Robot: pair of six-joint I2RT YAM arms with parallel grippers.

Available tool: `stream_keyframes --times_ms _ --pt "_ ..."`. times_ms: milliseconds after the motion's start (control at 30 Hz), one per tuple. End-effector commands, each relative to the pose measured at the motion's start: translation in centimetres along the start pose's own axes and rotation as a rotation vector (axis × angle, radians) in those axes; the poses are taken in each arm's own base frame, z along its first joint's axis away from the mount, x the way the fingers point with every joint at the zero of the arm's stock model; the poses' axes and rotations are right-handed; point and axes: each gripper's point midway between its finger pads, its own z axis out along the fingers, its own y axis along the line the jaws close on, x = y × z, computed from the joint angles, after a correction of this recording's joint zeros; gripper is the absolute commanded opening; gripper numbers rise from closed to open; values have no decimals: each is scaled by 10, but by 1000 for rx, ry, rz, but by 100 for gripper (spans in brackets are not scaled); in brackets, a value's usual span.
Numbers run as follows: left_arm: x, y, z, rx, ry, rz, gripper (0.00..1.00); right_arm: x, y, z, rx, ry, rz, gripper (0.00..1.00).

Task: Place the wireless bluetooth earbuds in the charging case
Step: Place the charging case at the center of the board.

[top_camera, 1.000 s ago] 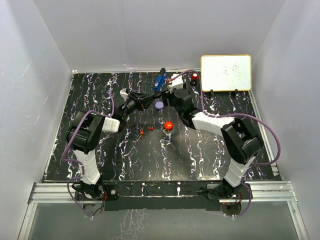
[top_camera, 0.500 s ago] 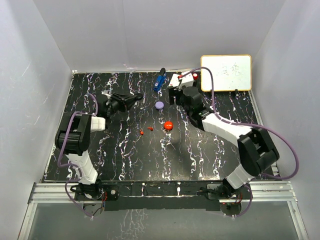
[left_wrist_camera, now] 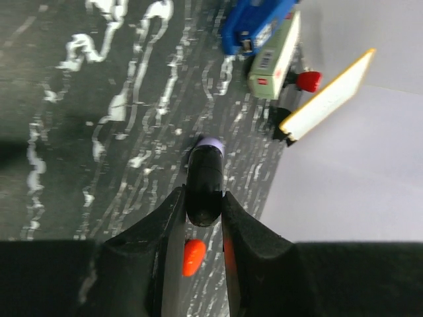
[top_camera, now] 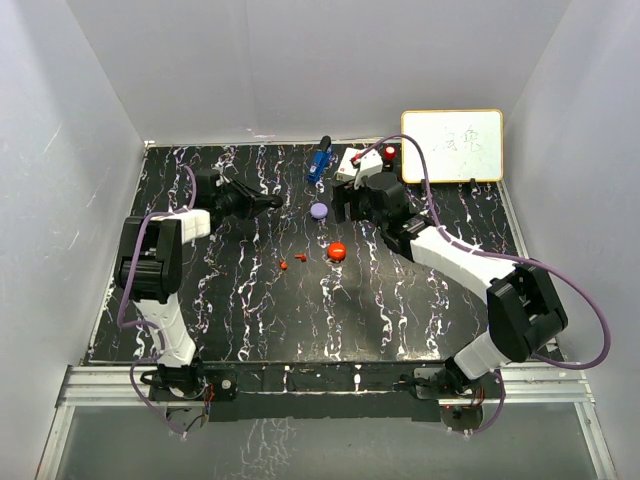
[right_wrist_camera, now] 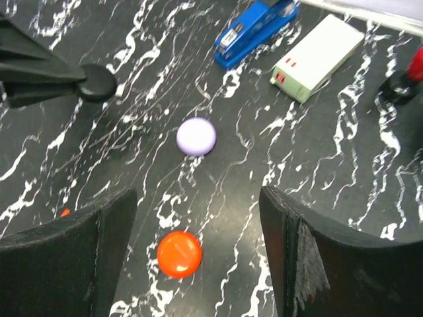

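Left gripper [left_wrist_camera: 202,198]: jaws clamped on a black rounded glossy puck [left_wrist_camera: 203,175].
Right gripper [right_wrist_camera: 198,211]: jaws wide apart, empty; a round red plastic puck [right_wrist_camera: 179,253] shows between them.
Tiny red bean-shaped earbuds [top_camera: 300,257]: loose mid-way across the black marbled table [top_camera: 250,320], well apart from both jaws, toward the near edge.
Progress: insertion judged not begun; no earbud held.

From above, the red earbuds [top_camera: 284,265] are mere specks with no shape to make out, and the writing on the whiteboard [top_camera: 452,145] is too faint to read. In the left wrist view, a dark rounded piece [left_wrist_camera: 203,173] clamped in the left pincer [left_wrist_camera: 203,201] hides all but a sliver of the purple puck [left_wrist_camera: 211,142]. What that piece is cannot be told. Beneath it a red blob [left_wrist_camera: 193,256] is blurred, and the top edge crops the blue stapler [left_wrist_camera: 254,23]. In the right wrist view, a red-topped object [right_wrist_camera: 411,69] is cut off at the right edge.
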Motion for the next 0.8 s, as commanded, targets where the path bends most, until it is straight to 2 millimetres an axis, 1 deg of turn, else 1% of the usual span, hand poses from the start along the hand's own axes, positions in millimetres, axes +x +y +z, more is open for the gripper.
stream_keyframes --times_ms 0,200,367,400,433,533,600,733,767 --pt "6 28 7 -103 47 37 0 -1 18 -3 -90 40 40 73" --pt "7 42 16 -120 56 40 0 29 25 -6 -132 126 60 72" --pt "6 46 16 -137 57 59 0 51 30 -9 -165 181 74 72" --pt "6 45 16 -138 57 64 3 54 32 -10 -174 191 79 71" --pt "6 47 15 -146 59 65 10 60 34 -10 -185 206 86 71" --pt "4 47 13 -159 55 79 36 70 41 -11 -213 235 100 71" --pt "4 47 12 -170 54 84 48 77 44 -11 -230 255 104 71" --pt "1 42 7 -182 40 108 58 91 47 -9 -241 294 108 71" --pt "-1 40 5 -183 30 114 60 95 47 -8 -240 304 109 71"
